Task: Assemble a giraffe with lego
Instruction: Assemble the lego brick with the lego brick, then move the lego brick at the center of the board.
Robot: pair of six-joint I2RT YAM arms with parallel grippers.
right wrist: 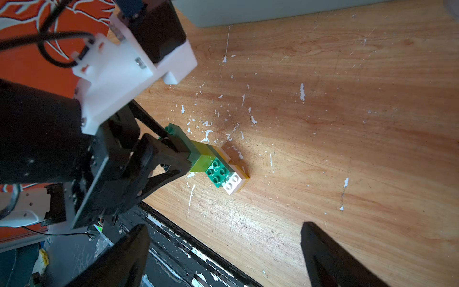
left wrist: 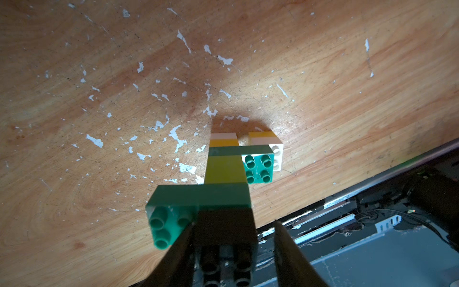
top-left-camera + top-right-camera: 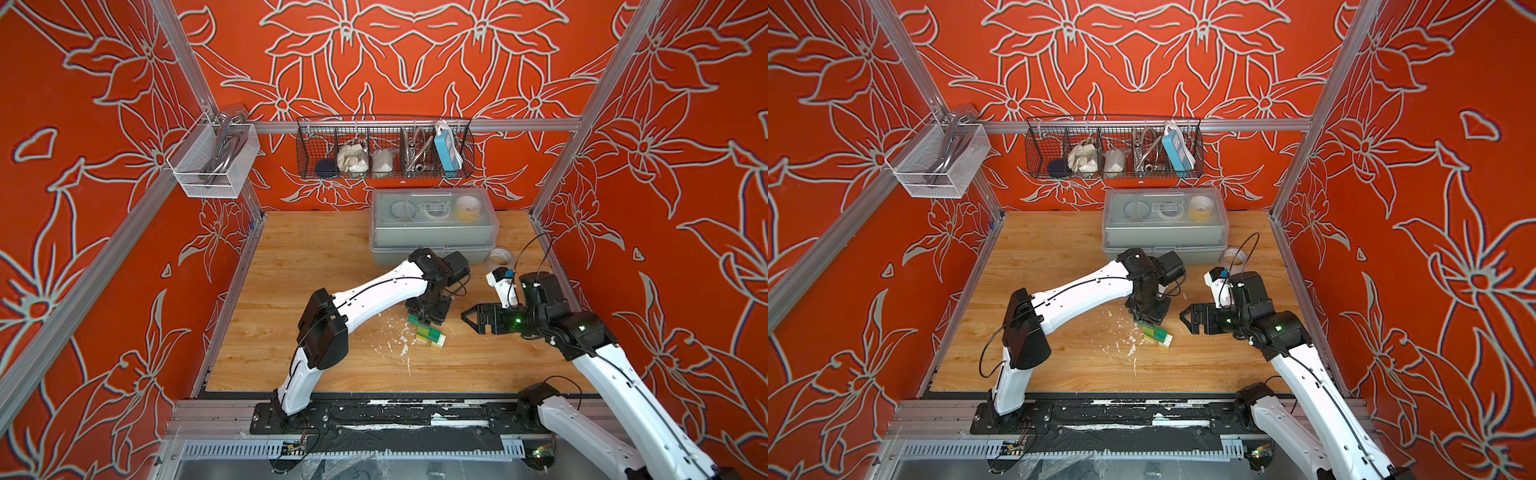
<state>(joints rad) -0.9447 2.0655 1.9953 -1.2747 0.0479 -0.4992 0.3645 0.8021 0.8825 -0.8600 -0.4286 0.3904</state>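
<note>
Because the left fingers [image 2: 173, 256] stand slack around the black cap [image 2: 224, 228], nothing is clamped. One finger lies against the cap's side and over the studs of the dark green head [image 2: 198, 197]. The other is clear of the cap, with a gap showing. The first danger is that touching finger. If the pair rises or swings off at an angle, I judge that friction there could pull the cap loose or drag the whole figure along.

The giraffe [image 3: 428, 332] stands upright near the middle of the worktop [image 3: 332, 257], directly beneath those fingers. It is tall and narrow. The cap sits on the head, and the head overhangs to one side of the lime green neck [image 2: 224, 170]. The neck sits on one end of the dark green body [image 2: 259, 166], and the body rests on two white-and-yellow legs [image 2: 223, 139]. That overhang puts weight off centre, so a sideways nudge at the top would likely tip it. One leg looks only partly caught under the body, since the studs of its white brick [image 2: 277, 159] show beyond the body's end. A jolt could split that joint.

The right fingers [image 1: 327, 256] are spread wide and hold nothing. They hover beside the giraffe, apart from it. A careless sweep inward from there could knock the figure over.
</note>
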